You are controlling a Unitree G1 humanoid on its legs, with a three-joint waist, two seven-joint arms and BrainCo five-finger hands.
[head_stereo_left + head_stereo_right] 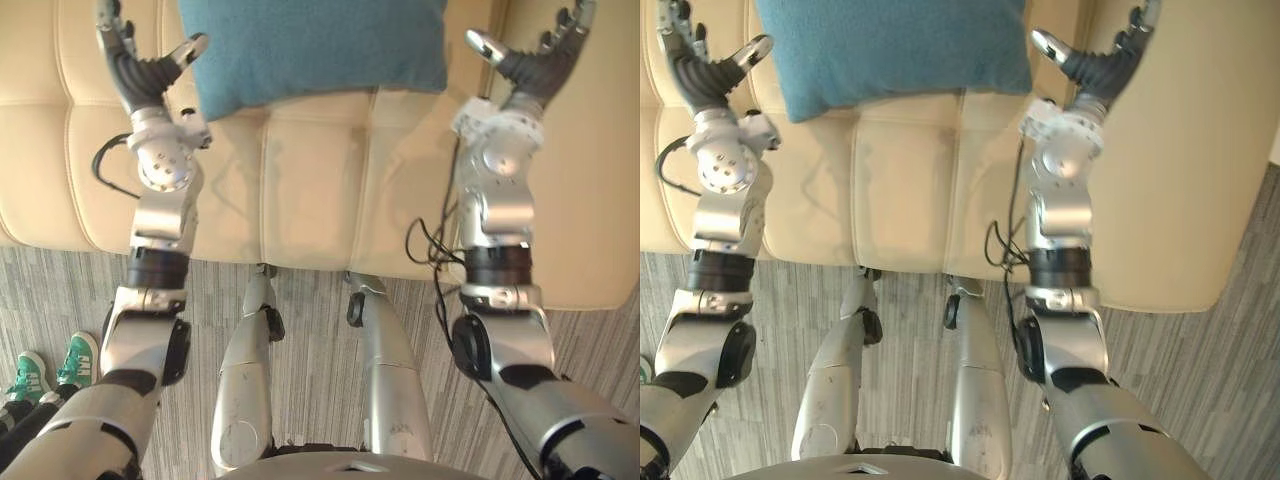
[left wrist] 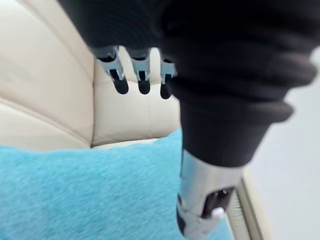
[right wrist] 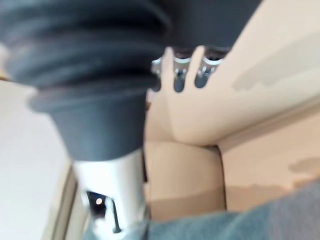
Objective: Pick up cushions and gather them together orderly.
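Observation:
A teal cushion (image 1: 310, 45) lies on the cream sofa (image 1: 300, 180), its near edge over the seat between my two arms. My left hand (image 1: 140, 65) is raised just left of the cushion's near left corner, fingers straight and thumb spread, holding nothing. My right hand (image 1: 535, 55) is raised to the right of the cushion's near right corner, also open and not touching it. The left wrist view looks past my left hand (image 2: 140, 80) onto the teal cushion (image 2: 85, 195). In the right wrist view my right hand (image 3: 185, 75) hangs over the sofa's cream panels, with the cushion (image 3: 250, 220) showing at the edge.
The sofa's armrest (image 1: 590, 180) rises beside my right arm. Grey wood-look floor (image 1: 60, 290) runs in front of the sofa. A person's green shoes (image 1: 55, 370) stand on the floor by my left arm.

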